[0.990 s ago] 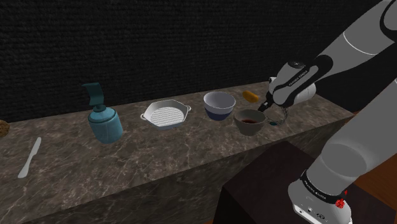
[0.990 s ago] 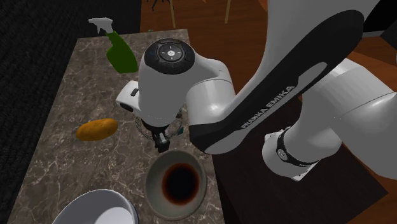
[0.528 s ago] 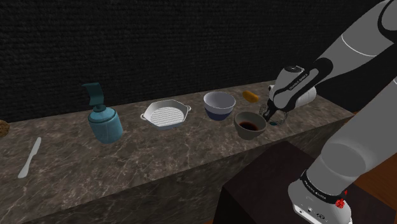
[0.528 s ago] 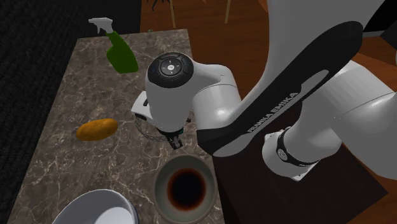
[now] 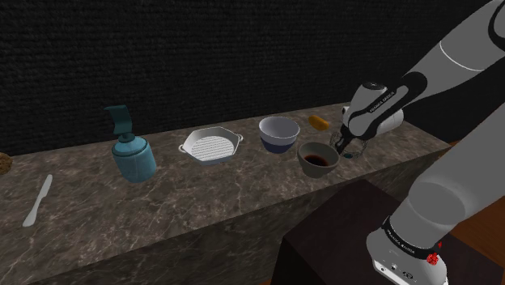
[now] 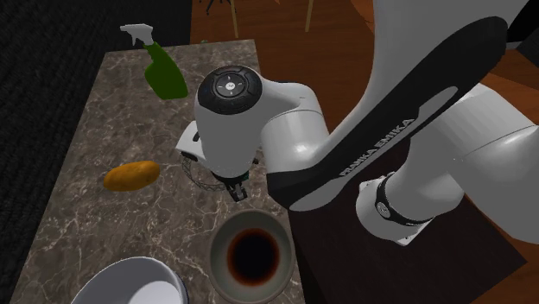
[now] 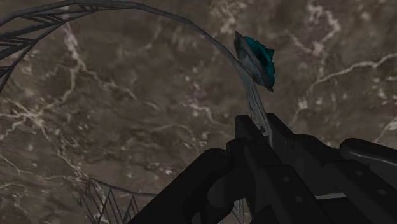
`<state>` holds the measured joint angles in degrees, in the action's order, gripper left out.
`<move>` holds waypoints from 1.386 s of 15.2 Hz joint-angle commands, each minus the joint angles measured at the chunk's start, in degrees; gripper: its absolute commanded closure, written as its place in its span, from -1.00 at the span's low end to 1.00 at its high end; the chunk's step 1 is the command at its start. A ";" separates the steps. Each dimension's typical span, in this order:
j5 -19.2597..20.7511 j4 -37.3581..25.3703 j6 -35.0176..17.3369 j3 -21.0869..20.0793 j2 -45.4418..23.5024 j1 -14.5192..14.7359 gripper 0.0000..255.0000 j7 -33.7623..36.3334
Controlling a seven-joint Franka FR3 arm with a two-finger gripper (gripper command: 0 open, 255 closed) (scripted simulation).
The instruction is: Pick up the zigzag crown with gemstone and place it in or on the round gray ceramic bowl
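Stone counter (image 5: 243, 194), dark and veined, runs across the shoulder view. From its left there is a pale knife (image 5: 36, 201), then a teal soap dispenser (image 5: 131, 150), a white eight-sided dish (image 5: 212, 146), and a white bowl with a blue base (image 5: 278, 133). The round gray bowl (image 5: 317, 156) comes next, dark red inside and close to the counter's front edge. A small orange object (image 5: 320, 122) lies behind it. Just to the right of the gray bowl, the gripper (image 5: 348, 149) points down at the counter.

In the wrist view the black fingers (image 7: 286, 143) are pinched on the thin band of the crown (image 7: 254, 105), right under its teal gemstone (image 7: 257, 60). The rest of the wire ring arcs away from them over the stone. Whether the crown has cleared the surface cannot be told.

The grip is the weak point. It is a narrow bite on one spot of a light, springy hoop, so the ring could pivot between the pads or slide out during the carry. The free side hangs well away from the fingers and may sag, so a low pass could snag it on the bowl's rim. Because the bowl sits so near the edge, such a snag could nudge it towards the drop. The hoop also looks wide next to the bowl's mouth, so an off-centre release could leave it perched on the rim and let it tip onto the counter.
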<state>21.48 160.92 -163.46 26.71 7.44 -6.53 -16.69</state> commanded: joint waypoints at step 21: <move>-0.23 -4.81 23.93 -3.51 19.28 -0.81 1.00 -0.70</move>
<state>21.37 156.44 -140.53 23.39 26.07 -7.36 -17.34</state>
